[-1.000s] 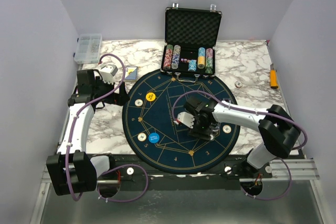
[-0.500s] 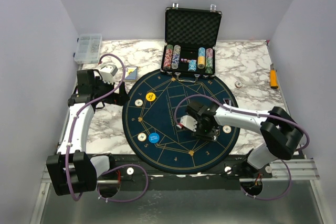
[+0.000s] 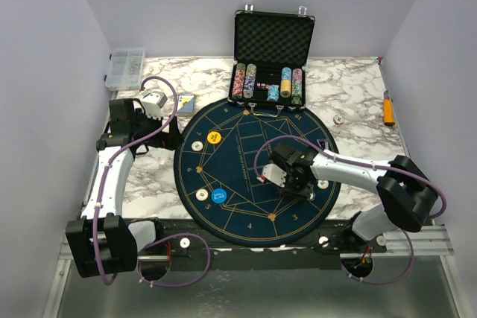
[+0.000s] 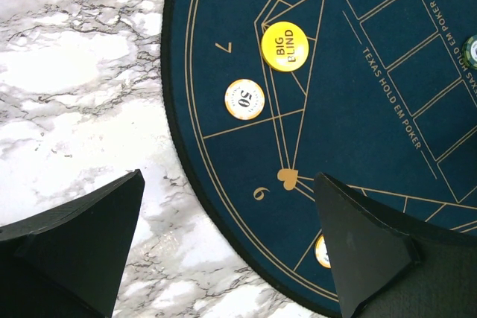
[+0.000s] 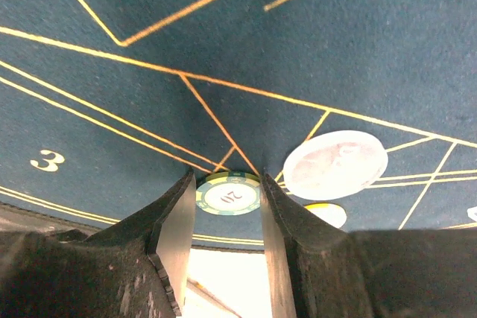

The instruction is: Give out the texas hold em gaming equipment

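Stacks of striped round chips [image 3: 268, 83] sit in the open black case [image 3: 273, 39]; few discs [image 3: 218, 196] dot the round dark-blue mat [image 3: 238, 139]. Right gripper [image 5: 227, 184] pinches a green-and-yellow-rimmed "20" chip [image 5: 228, 194] near seat 3; left gripper [image 4: 231, 243] gapes empty

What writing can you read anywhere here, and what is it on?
"BIG BLIND": yellow disc
"50": cream chip
"TEXAS HOLD EM POKER", "7", "6", "3": mat
"20": green-rimmed chip
Blue disc, clear disc: too blurred
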You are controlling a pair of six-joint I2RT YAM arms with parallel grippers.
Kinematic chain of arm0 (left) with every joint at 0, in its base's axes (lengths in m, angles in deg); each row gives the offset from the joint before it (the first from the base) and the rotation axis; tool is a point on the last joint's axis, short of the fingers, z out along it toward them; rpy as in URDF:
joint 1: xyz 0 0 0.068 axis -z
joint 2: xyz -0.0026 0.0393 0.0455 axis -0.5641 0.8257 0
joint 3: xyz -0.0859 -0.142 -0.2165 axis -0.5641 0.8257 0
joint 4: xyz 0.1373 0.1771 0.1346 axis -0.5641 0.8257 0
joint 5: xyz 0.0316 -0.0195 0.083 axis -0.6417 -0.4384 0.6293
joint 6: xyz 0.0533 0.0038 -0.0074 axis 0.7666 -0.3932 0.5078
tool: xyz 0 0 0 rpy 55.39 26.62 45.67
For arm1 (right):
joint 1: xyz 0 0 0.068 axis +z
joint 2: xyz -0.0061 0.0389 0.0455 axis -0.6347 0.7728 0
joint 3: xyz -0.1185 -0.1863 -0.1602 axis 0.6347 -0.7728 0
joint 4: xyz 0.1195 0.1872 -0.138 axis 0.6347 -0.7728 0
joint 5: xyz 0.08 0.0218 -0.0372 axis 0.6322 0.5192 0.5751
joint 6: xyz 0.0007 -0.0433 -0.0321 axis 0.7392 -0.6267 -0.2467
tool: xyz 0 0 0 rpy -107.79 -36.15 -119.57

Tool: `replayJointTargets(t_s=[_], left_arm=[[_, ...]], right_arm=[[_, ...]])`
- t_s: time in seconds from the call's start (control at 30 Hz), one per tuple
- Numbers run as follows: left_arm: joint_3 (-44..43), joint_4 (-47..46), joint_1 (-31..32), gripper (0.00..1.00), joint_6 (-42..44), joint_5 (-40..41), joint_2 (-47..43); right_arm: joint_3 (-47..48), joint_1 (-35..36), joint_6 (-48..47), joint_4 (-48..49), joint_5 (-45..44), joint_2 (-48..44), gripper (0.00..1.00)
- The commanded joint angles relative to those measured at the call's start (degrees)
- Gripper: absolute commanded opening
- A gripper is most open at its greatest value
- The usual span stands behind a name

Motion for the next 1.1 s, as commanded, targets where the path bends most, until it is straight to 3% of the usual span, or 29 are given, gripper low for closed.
replayJointTargets(t_s=[0.0,0.23,0.4,0.5,0.67,0.73,0.87,1.07], left_arm=[[-1.01,0.42,0.37,0.98,0.47,0.46,-0.42],[-0.96,0.42,0.34,0.98,0.57,0.3,-0.53],[-0.89,0.38,0.38,0.98,0.67,-0.11,-0.4],[-0.77,0.42,0.37,0.98,0.69,-0.04,-0.59],[-0.75,0.4,0.38,0.98,0.73,-0.03,-0.52],[-0.78,0.41,0.34,0.98,0.73,-0.02,-0.7],[-0.96,0.38,0.32,0.98,0.65,-0.17,-0.87],[-0.94,0.33,0.38,0.98,0.73,-0.2,-0.95]], right_arm=[[-1.73,-1.87,-2.2,-4.78,-6.1,-1.18,0.4],[-1.54,-3.24,-3.43,-6.28,-8.62,-2.7,0.39],[6.68,-3.25,-3.14,-8.65,1.98,-2.91,0.4],[12.95,-3.19,-1.08,-6.64,8.33,-1.88,0.49],[18.32,-4.24,5.46,3.2,5.71,3.27,0.72],[21.99,-7.28,8.21,3.61,7.22,7.61,0.77],[27.03,-13.99,11.05,4.78,10.93,13.85,0.81],[28.68,-15.65,11.03,5.32,13.0,19.0,0.85]])
